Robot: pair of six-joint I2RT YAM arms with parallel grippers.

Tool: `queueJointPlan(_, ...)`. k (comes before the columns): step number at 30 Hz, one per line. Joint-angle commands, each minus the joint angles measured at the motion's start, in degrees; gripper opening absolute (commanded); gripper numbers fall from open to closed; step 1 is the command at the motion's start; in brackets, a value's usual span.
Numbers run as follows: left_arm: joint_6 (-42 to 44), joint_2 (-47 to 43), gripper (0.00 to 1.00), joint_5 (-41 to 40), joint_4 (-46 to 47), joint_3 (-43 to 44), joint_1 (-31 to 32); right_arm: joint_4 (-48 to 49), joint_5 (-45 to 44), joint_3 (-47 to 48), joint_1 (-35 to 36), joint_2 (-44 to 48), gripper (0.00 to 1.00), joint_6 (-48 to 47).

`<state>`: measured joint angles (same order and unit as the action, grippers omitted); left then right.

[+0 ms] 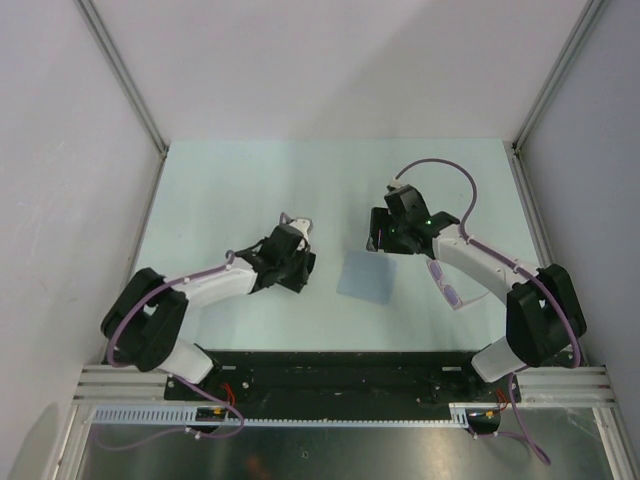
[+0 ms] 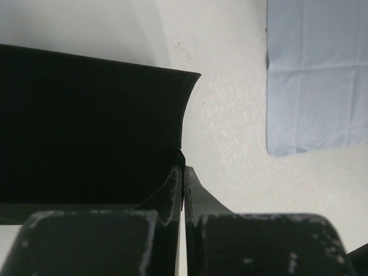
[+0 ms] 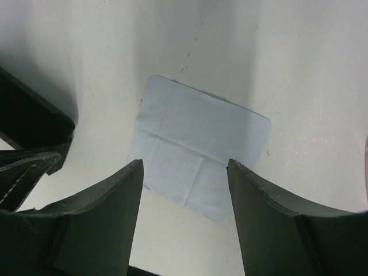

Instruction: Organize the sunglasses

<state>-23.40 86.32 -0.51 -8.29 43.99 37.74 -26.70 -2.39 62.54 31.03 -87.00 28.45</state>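
- On table (image 1: 250,190), right of cloth (image 1: 366,274), sunglasses (image 1: 448,287) are lying beside my R arm (image 1: 490,265).
- L gripper (image 2: 183,172) is pressing shut at black case (image 2: 86,126) edge.
- R gripper (image 3: 184,167) is hovering open over cloth, empty.

Left claw (image 2: 183,171) pinched fully closed, arm angled in toward centre. Right claw (image 3: 185,165) gaping wide, arm folded inward, wrist tipped down.
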Motion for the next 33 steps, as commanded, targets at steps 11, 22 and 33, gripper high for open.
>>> queueJointPlan(11, 8.64, -9.33, 0.0, -10.73, -8.84, -3.91, 6.12, 3.49, 3.26, -3.04, -0.53, 2.27, 0.66, 2.67)
queueJointPlan(22, -3.31, -11.96, 0.29, -14.08, -14.47, -7.86, 6.12, -0.02, 0.55, -3.13, -0.53, 3.59, 0.67, 5.74)
queueJointPlan(33, -3.24, -27.61, 0.8, -13.99, -16.05, -3.57, 6.12, -2.65, -2.17, -3.04, -1.67, 4.65, 0.68, 6.53)
